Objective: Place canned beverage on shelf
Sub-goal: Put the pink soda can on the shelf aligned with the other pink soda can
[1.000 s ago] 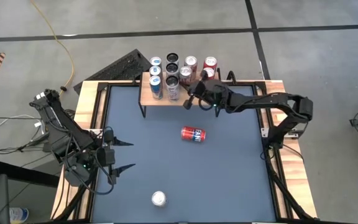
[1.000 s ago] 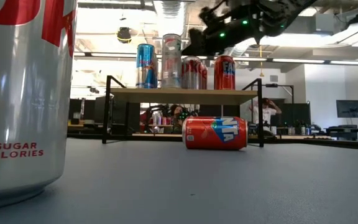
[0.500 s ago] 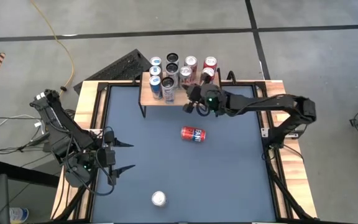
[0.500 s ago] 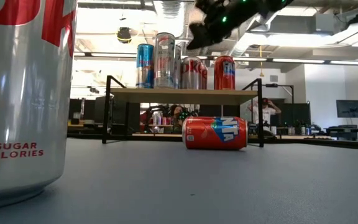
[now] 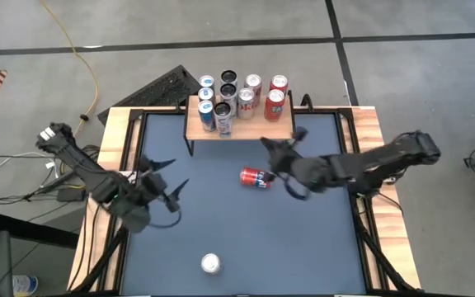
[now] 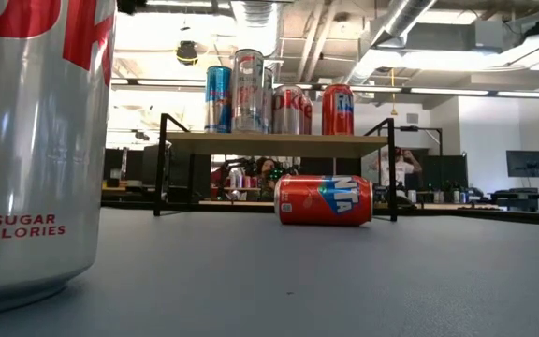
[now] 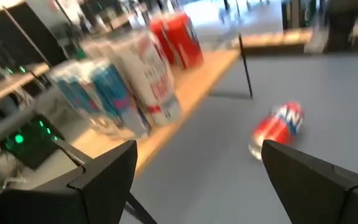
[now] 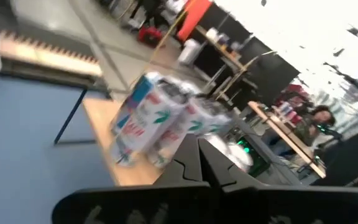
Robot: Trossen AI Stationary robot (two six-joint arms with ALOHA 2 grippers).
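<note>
I've got the left gripper [image 5: 174, 177] wide open and empty — high over the table's left side, well away from the tipped red can [image 5: 256, 177]; right gripper [image 5: 270, 145] shut, holding nothing.

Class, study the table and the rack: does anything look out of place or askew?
Yes. One red drink can lies on its side on the dark table, in front of the wooden-topped, black-legged shelf, while the cans on the shelf stand upright. A silver can also stands alone near the table's front edge, away from the rest.

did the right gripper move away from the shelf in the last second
Yes. The right gripper has come off the shelf toward the table's middle, now beside the lying red can.
</note>
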